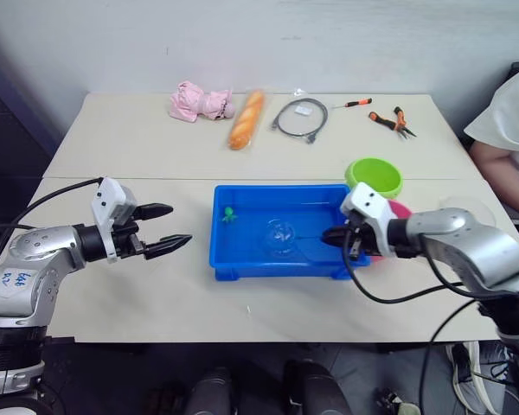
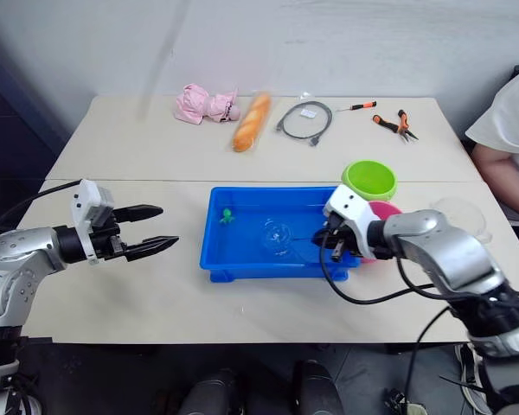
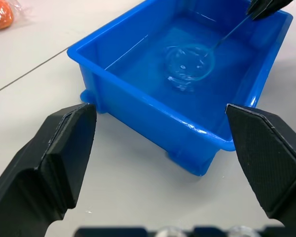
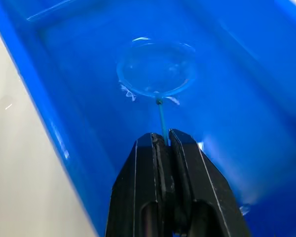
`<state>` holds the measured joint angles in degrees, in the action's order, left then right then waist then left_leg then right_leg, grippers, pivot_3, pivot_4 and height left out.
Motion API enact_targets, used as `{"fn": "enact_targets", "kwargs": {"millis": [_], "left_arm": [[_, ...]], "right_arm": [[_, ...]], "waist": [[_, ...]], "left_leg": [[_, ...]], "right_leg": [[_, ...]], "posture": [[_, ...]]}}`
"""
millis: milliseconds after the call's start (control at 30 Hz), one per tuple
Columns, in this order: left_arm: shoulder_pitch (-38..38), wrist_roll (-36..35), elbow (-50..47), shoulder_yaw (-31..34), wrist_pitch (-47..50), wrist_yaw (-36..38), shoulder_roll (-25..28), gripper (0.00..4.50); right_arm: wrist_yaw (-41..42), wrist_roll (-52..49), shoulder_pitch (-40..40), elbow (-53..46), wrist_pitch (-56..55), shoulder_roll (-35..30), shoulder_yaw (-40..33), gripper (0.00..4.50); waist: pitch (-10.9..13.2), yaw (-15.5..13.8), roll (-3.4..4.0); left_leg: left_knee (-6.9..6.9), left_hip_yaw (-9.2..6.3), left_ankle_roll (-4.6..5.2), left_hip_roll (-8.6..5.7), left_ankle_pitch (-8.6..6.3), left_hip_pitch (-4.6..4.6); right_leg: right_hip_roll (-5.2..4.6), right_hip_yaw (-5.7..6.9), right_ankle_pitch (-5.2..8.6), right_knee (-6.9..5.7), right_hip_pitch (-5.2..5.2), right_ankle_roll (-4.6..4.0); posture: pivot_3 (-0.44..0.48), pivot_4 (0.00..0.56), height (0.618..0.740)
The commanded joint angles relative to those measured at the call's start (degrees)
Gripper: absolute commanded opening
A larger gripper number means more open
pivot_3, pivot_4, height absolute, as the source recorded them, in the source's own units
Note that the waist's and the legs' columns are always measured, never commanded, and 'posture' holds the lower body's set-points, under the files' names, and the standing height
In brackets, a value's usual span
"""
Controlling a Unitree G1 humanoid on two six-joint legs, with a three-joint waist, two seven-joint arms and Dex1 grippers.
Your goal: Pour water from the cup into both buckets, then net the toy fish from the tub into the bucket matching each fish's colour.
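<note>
The right gripper (image 4: 163, 140) was clenched on the thin handle of the net (image 4: 156, 68), whose hoop lay out ahead of the fingertips, low in the middle of the tub (image 1: 242, 264). The handle ran straight from the gripper to the hoop, along the tub's length. The one fish (image 1: 229, 214) that could be made out, a green one, sat beyond the hoop, further from this gripper and off toward the tub's far left corner. So the next sweep would likely have to carry the hoop on ahead and a little toward the far wall. The green bucket (image 1: 374, 176) stood just behind the right gripper, beyond the tub's corner, with the pink bucket (image 1: 400, 210) close against the arm. The left gripper (image 1: 160, 228) hung released over the desk (image 1: 138, 294), short of the tub's left end; it was nearer the fish but held nothing.
</note>
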<state>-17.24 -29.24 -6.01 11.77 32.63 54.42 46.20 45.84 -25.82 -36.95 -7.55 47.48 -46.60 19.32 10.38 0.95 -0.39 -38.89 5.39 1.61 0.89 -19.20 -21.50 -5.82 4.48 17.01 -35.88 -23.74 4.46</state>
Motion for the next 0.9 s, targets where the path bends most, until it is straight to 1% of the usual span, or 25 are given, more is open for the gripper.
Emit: {"fn": "enact_targets", "kwargs": {"millis": [33,233,367,467,700,800,833,900], "left_arm": [[-3.22,0.07,-1.71,-0.91,0.76,-0.48,0.68,4.47],[-8.70,2.74,-1.04,-4.84,2.74,-2.66,0.44,4.47],[-10.20,3.71,-0.26,-6.22,2.48,-2.49,0.25,4.47],[-10.26,3.95,0.20,-6.31,2.17,-1.95,0.58,4.47],[-10.06,4.16,0.31,-6.14,2.79,-1.54,0.77,4.47],[-9.76,3.98,-0.21,-5.98,3.27,-1.78,0.65,4.47],[-9.67,3.93,-0.39,-5.96,3.41,-1.85,0.62,4.47],[-9.56,3.79,-0.63,-5.86,3.79,-2.03,0.52,4.47]], "right_arm": [[-0.07,6.65,-4.15,4.40,-3.41,4.26,3.58,0.00],[-1.52,13.48,-8.50,11.33,-6.39,12.71,5.72,0.00],[-2.78,15.95,-9.30,13.80,-7.47,18.08,5.09,0.00],[-3.49,17.32,-9.19,14.42,-8.64,20.76,4.35,0.00],[-4.21,18.82,-7.59,13.35,-12.52,24.16,3.08,0.00],[-4.24,19.61,-6.16,12.35,-17.41,24.28,2.23,0.00],[-4.81,20.13,-5.39,11.72,-20.65,24.09,1.45,0.00],[-4.06,20.32,-3.74,9.77,-23.21,22.86,0.43,0.00]], "waist": [[0.00,0.18,0.00],[0.00,0.67,0.00],[0.00,0.88,0.00],[0.00,0.89,0.00],[0.00,0.83,0.00],[0.00,1.07,0.00],[0.00,1.20,0.00],[0.00,1.24,0.00]], "left_leg": [[-0.01,0.01,0.01,-0.01,0.00,-0.02],[-0.05,0.04,0.03,-0.04,0.00,-0.06],[-0.05,0.09,0.04,-0.03,0.00,-0.08],[-0.04,0.11,0.04,0.00,0.00,-0.10],[-0.05,0.09,0.04,0.00,0.00,-0.10],[-0.05,0.10,0.03,0.01,0.00,-0.10],[-0.04,0.11,0.02,0.02,0.00,-0.09],[-0.02,0.11,-0.02,0.05,0.00,-0.09]], "right_leg": [[0.00,0.00,0.00,-0.01,-0.01,0.00],[0.05,0.04,-0.01,-0.14,-0.03,0.02],[0.13,0.02,-0.02,-0.19,-0.02,0.05],[0.19,0.01,-0.02,-0.20,-0.04,0.05],[0.19,0.00,-0.03,-0.20,-0.04,0.05],[0.20,-0.01,-0.03,-0.20,-0.04,0.05],[0.23,-0.01,-0.03,-0.20,-0.04,0.05],[0.27,-0.01,-0.02,-0.20,-0.05,0.05]], "posture": [[0.000,0.150,0.738],[0.000,0.150,0.738],[0.000,0.150,0.738],[0.000,0.150,0.738],[0.000,0.150,0.738],[0.000,0.150,0.738],[0.000,0.150,0.738],[0.000,0.150,0.738]]}}
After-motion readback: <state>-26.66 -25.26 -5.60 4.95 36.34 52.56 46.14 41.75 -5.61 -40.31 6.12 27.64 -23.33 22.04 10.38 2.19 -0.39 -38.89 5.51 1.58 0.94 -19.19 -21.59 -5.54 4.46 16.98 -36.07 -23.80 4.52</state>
